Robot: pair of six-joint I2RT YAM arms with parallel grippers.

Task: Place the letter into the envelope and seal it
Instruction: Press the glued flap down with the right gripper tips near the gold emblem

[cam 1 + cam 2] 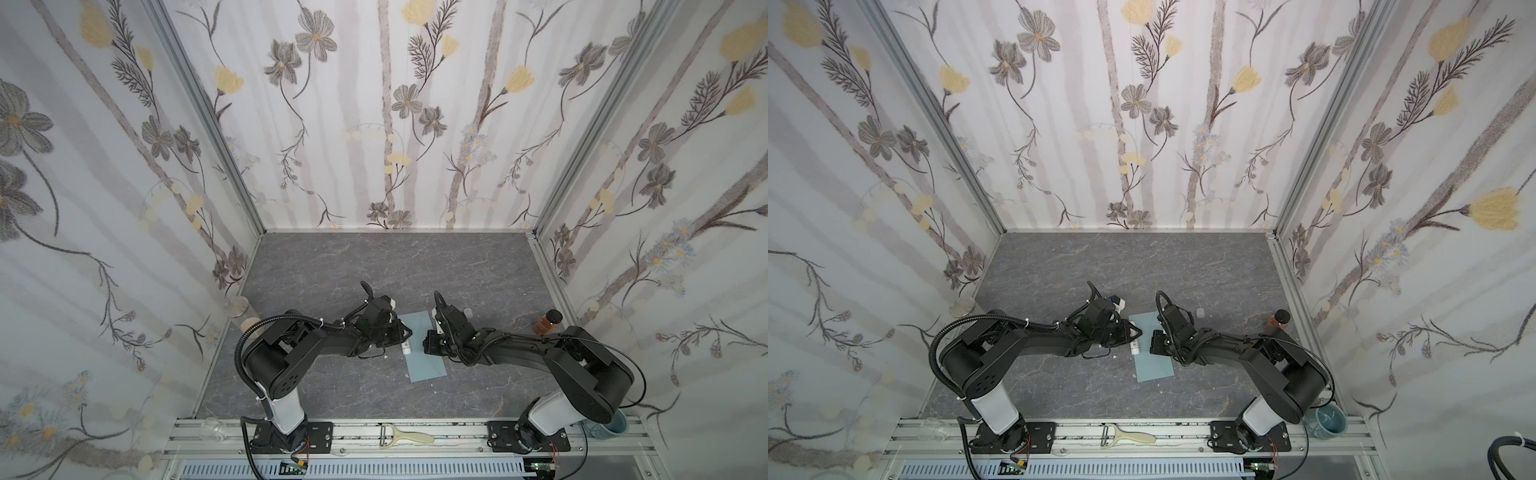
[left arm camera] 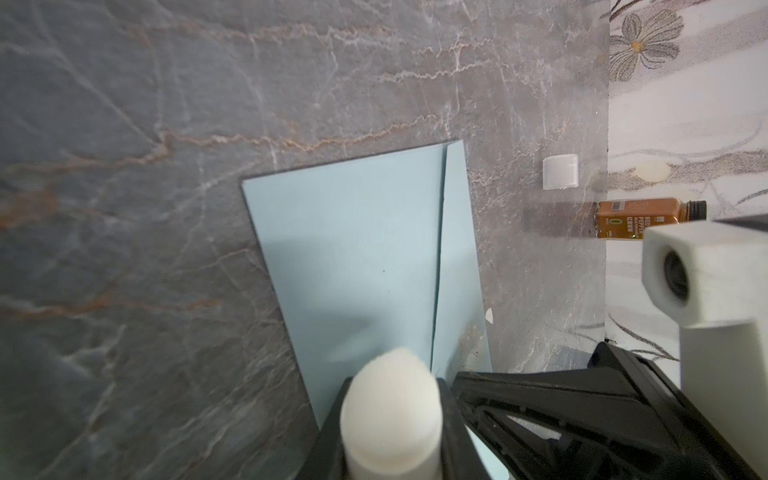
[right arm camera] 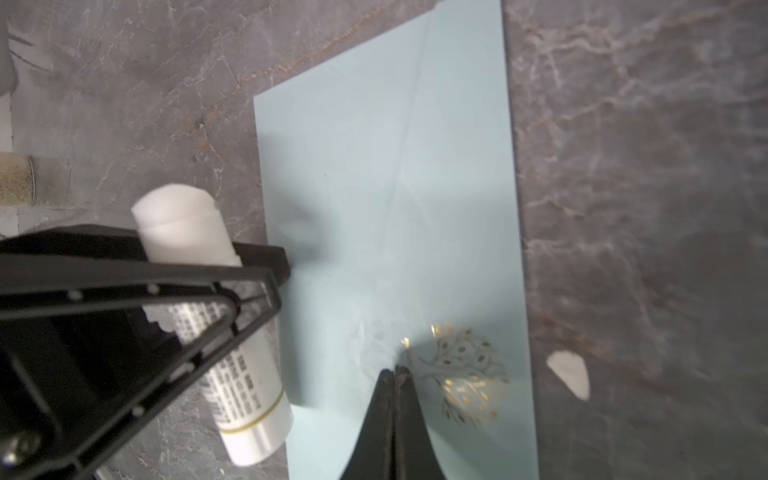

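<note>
Right wrist view: my right gripper (image 3: 395, 372), fingertips pressed together with nothing between them, bears down on the envelope (image 3: 374, 166) beside a small gold-and-grey sprig print (image 3: 465, 374). My left gripper (image 2: 395, 399) pinches an uncapped white glue stick (image 3: 183, 224) by its barrel at the envelope's left long edge. Whether glue touches paper, I cannot tell. The stick's cap (image 2: 560, 171) lies apart on the table (image 2: 166, 124), to the envelope's right.

The envelope lies flat about midway between the table's left and right edges, nearer the front edge than the back. No loose sheet shows anywhere, so I judge the letter is inside and sealing is the step in hand.

To do it well, my right tips should pin the paper while the stick draws 1 light, even pass along the flap's edge. Too much push would likely drag or buckle so thin a sheet. Then the flap wants pressing down along its whole length.

The envelope is pale dusty blue, smooth and uncurled, with 1 slanting seam across its face, probably the flap's edge. Whether the print belongs to envelope or letter, I cannot tell.
</note>
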